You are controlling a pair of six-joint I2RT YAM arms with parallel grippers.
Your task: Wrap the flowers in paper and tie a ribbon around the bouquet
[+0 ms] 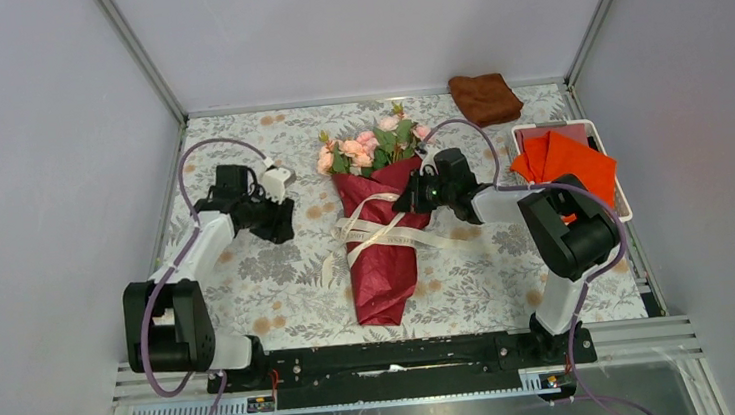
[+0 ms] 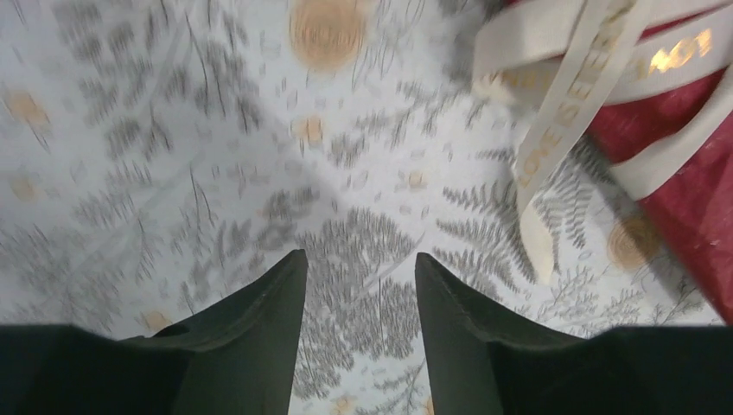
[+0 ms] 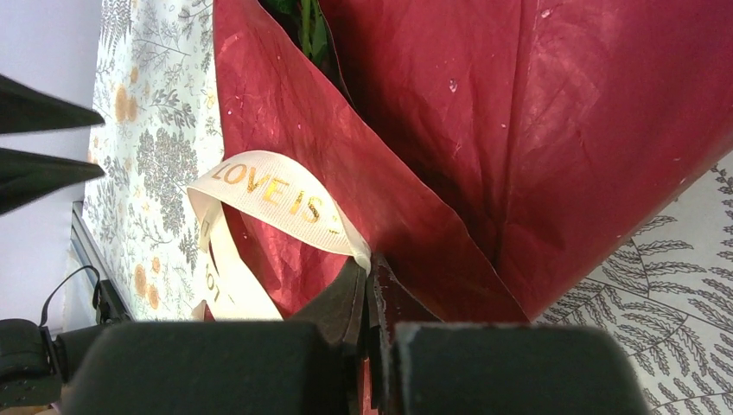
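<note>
The bouquet lies in the middle of the table: pink flowers (image 1: 368, 149) and leaves stick out of a dark red paper (image 1: 384, 266) cone, its point toward the arms. A cream ribbon (image 1: 375, 229) with gold lettering runs around the cone, loose ends on both sides. My right gripper (image 1: 405, 202) sits at the cone's upper right edge. In the right wrist view the right gripper (image 3: 367, 264) is shut on the ribbon (image 3: 268, 194) against the paper (image 3: 536, 130). Left of the cone, my left gripper (image 2: 359, 255) stands open over bare cloth, apart from the ribbon (image 2: 562, 112).
A folded brown cloth (image 1: 485, 99) lies at the back right. A white tray (image 1: 622, 180) at the right edge holds bright orange sheets (image 1: 566, 165). Grey walls close in the table on three sides. A floral tablecloth (image 1: 280, 285) covers the table.
</note>
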